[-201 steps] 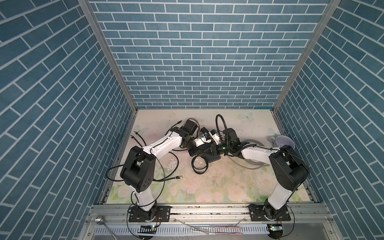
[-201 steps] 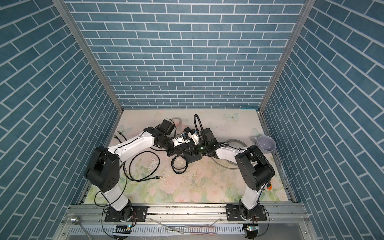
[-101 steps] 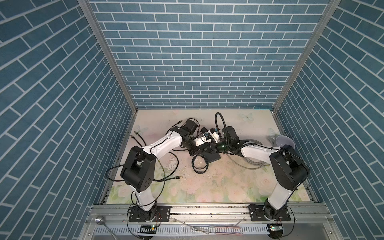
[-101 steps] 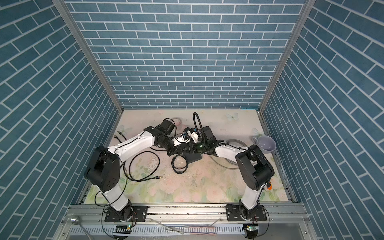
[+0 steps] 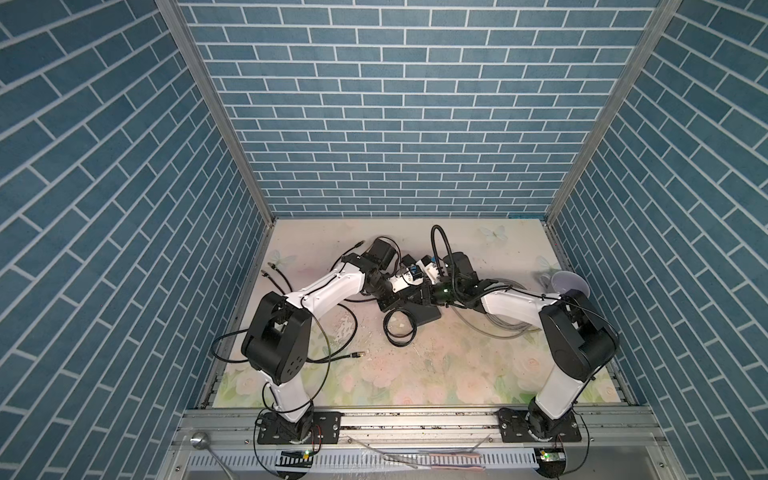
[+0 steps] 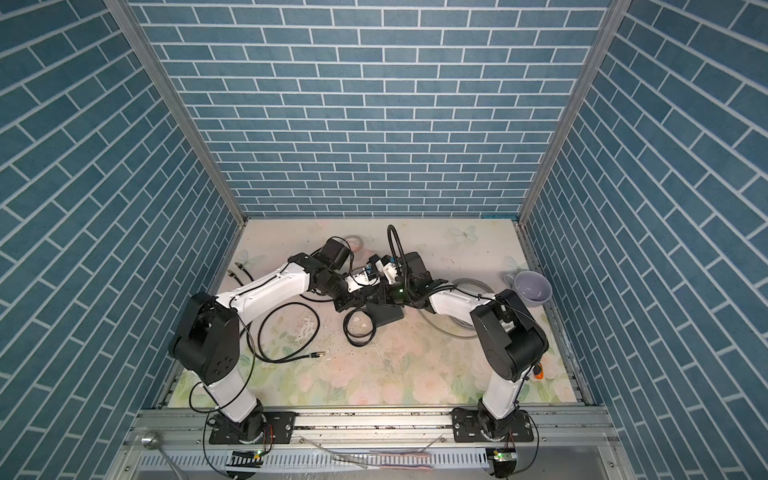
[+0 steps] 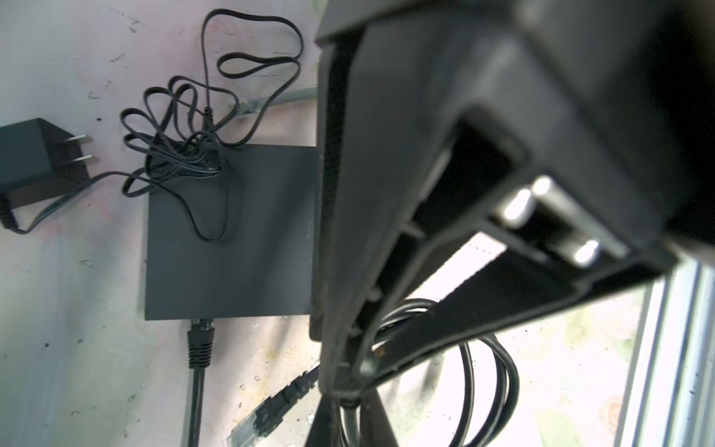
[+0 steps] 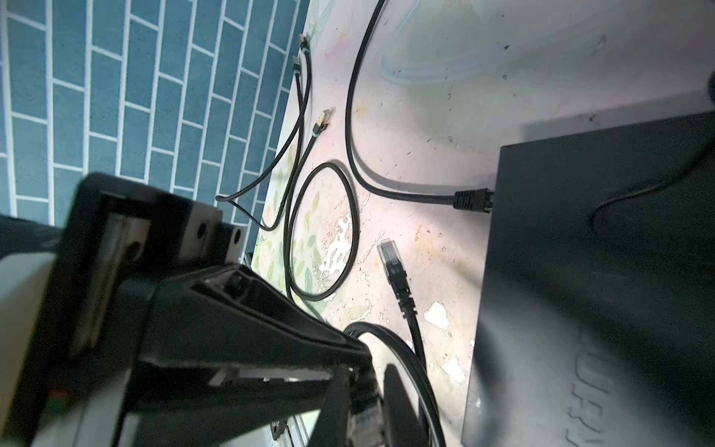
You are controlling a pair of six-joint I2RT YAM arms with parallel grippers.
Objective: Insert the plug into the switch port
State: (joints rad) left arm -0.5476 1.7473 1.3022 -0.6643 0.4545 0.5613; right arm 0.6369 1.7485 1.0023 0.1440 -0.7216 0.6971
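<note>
Right end effector (image 8: 364,387) has closed on the plug (image 8: 363,420) (near the switch (image 8: 580,271)); left end effector (image 7: 346,398) pinches its cable (image 7: 348,422).

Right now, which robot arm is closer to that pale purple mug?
Right. The right arm bends just beside the pale purple mug; the left arm works on the opposite side of the scene, well away from it.

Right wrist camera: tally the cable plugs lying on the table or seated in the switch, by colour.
Teal-banded plugs: 3
Black-booted plugs: 2, one seated in the switch, one loose with a clear tip
Total: 5
</note>
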